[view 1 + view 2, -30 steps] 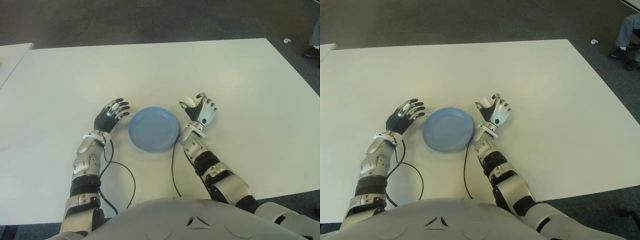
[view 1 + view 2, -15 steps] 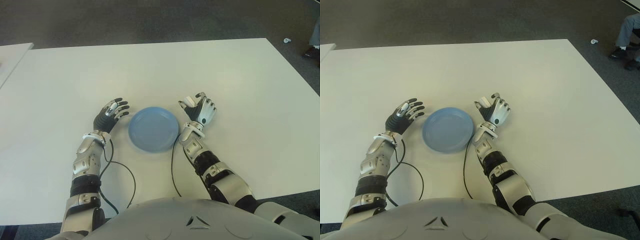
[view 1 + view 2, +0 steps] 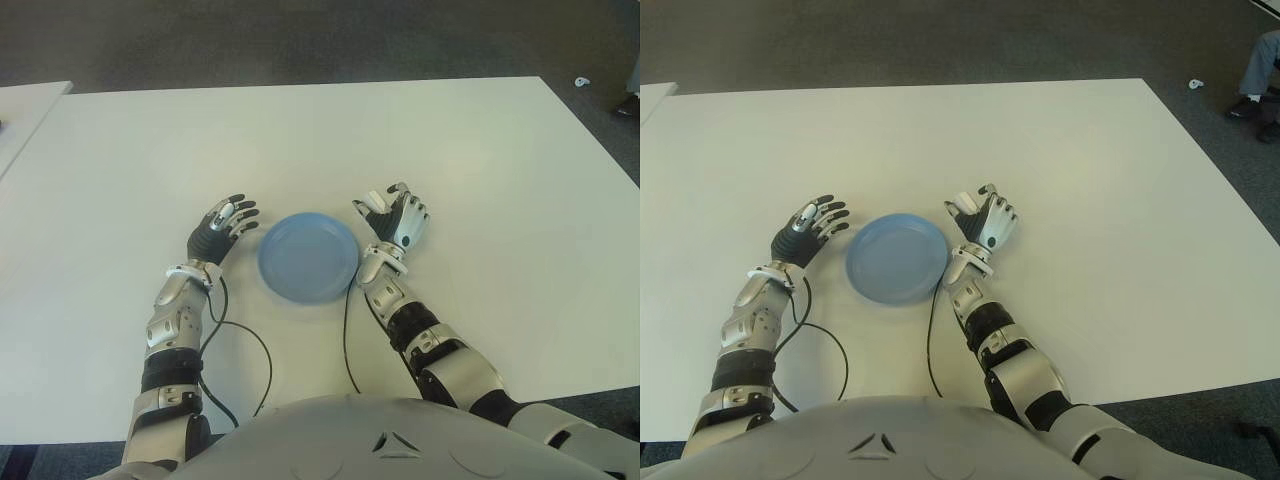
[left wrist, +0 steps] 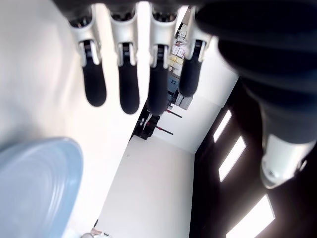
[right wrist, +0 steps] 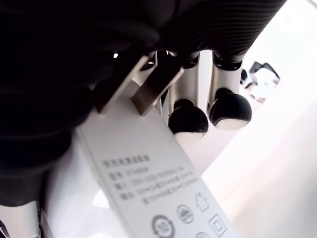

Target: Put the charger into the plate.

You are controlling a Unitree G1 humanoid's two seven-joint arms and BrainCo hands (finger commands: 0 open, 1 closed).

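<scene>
Right hand (image 3: pixel 397 218) right of centre, clenched around white charger (image 5: pixel 148 183); best swung left over blue plate (image 3: pixel 308 257), lowered, then released. Left hand (image 3: pixel 222 226) spread, idle beside plate's left.

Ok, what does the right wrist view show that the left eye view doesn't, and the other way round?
Only the right wrist view shows the charger's two metal prongs and printed label. Only the left eye view shows the blue plate, bare, between the hands, the left hand open beside it, and the white table. Both show the right hand gripping the white charger.
</scene>
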